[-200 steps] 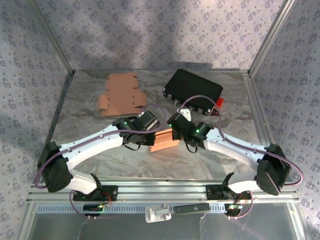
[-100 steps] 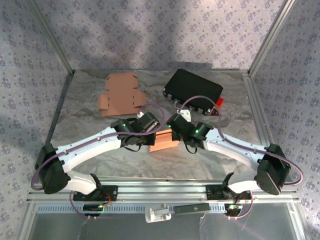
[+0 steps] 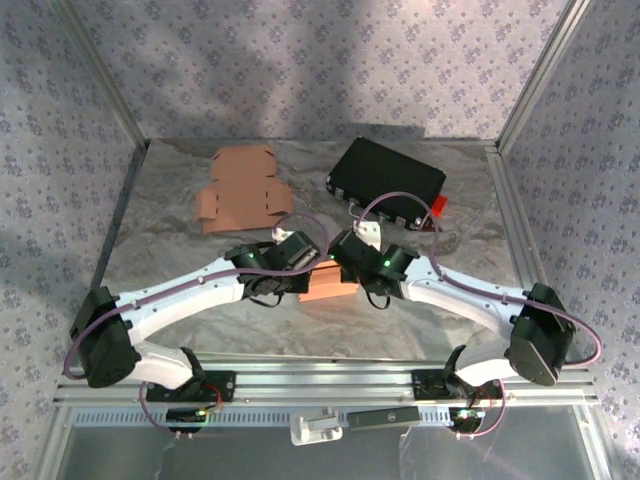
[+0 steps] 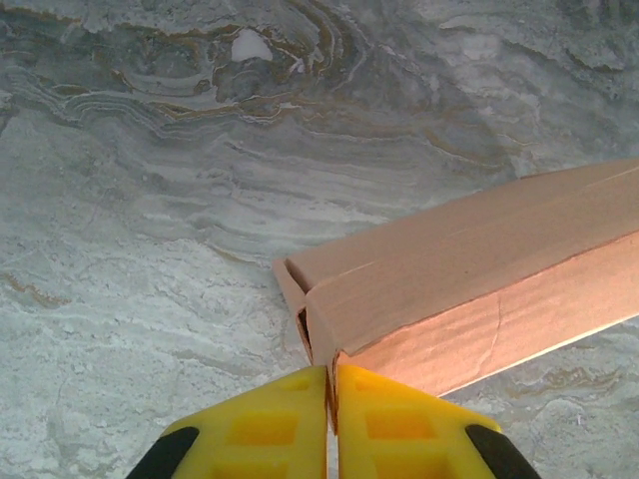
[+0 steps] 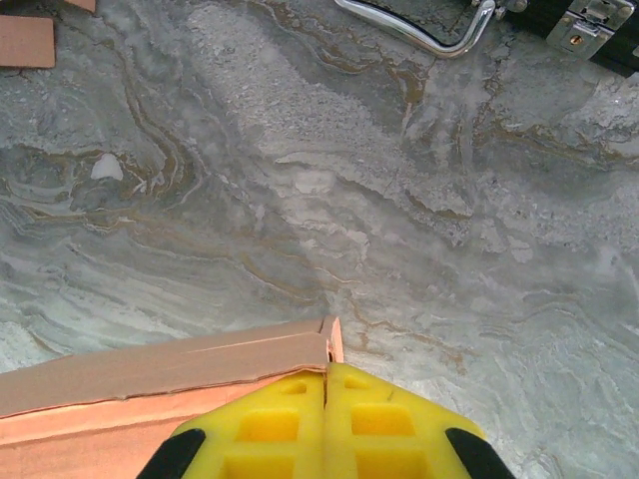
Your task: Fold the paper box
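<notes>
The paper box (image 3: 328,284), a long tan cardboard shape partly folded up, is held above the marbled table between my two grippers. My left gripper (image 3: 313,274) is at its left end. In the left wrist view the left gripper (image 4: 331,371) has its yellow fingers (image 4: 262,429) shut, with a thin cardboard edge of the box (image 4: 469,269) pinched between them. My right gripper (image 3: 347,268) is at the box's right end. In the right wrist view the right gripper (image 5: 325,371) is shut at the corner of the box (image 5: 150,374), with the end flap running into the seam.
A flat unfolded cardboard blank (image 3: 240,188) lies at the back left. A black case (image 3: 386,180) with metal latches and a red tag (image 3: 437,207) sits at the back right; its handle (image 5: 419,30) shows in the right wrist view. Aluminium frame rails border the table.
My left gripper has closed down onto the box's left end. Both wrists have crept slightly inward and toward the front; the box has barely moved.
</notes>
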Tool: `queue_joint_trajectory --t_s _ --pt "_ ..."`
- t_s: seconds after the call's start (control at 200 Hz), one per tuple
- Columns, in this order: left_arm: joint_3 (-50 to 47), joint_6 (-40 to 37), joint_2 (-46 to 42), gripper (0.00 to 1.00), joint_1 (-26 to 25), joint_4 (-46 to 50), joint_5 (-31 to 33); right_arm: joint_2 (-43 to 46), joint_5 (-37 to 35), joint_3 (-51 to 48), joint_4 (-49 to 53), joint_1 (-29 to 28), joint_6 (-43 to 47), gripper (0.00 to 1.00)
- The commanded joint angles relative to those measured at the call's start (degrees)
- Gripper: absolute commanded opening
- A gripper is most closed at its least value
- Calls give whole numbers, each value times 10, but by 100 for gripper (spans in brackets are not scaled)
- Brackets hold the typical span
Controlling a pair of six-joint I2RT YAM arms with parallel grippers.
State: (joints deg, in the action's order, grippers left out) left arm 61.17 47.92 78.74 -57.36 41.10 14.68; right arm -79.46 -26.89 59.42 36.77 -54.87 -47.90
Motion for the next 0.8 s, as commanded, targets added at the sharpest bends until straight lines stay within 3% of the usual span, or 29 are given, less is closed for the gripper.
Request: queue_joint_trajectory --t_s 0.0,0.795 --pt "-4 14 -14 6 -5 -19 9 -13 -24 14 44 -12 -41 0" --pt "-57 52 -29 0 -5 -73 3 -25 -63 17 59 -38 -74 0"
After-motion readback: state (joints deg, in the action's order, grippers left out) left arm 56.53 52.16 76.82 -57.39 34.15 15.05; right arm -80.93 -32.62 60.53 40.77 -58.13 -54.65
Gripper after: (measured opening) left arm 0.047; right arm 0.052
